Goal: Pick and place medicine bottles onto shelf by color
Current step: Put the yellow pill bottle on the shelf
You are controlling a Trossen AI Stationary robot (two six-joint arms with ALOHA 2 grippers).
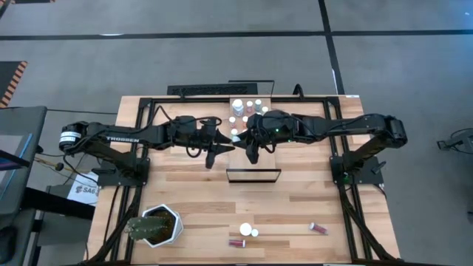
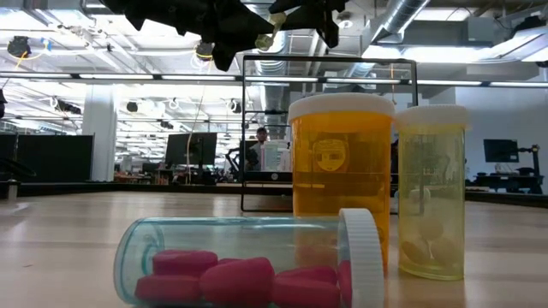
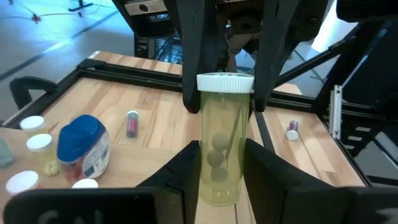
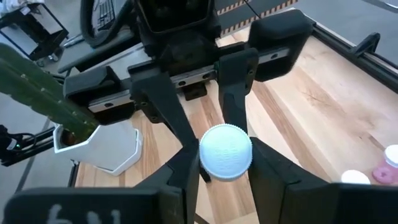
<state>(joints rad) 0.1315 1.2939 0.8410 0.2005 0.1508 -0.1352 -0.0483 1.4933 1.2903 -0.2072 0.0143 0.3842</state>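
A pale yellow bottle [image 3: 221, 149] with a white cap is held upright in the air between both grippers, over the light-wood shelf [image 1: 251, 159]. My left gripper [image 3: 222, 168] is shut on its body, and my right gripper [image 4: 225, 171] is shut on its cap from the right. In the high view the two grippers [image 1: 216, 151] [image 1: 253, 150] meet at the table's middle. Several bottles [image 1: 247, 109] stand on their bases at the shelf's far end, a wider blue one [image 3: 84, 146] among them. My left gripper pinches the lower half of the bottle's body [image 3: 214, 177] between its two fingers, coming from the table's left and slanting down. The bottle stands upright, clear of the shelf. My right gripper has the white cap [image 4: 225, 152] between its two fingers [image 3: 199, 62], which come in from the table's right, nearer level than straight down, one on each side of the cap's rim.
A white hexagonal plant pot [image 1: 159, 225] stands at the near left. Near the front edge stand an orange bottle [image 2: 341, 180] and a pale yellow one [image 2: 432, 197], and a clear vial of pink pills [image 2: 248, 265] lies on its side. Another red vial [image 1: 318, 227] lies at near right.
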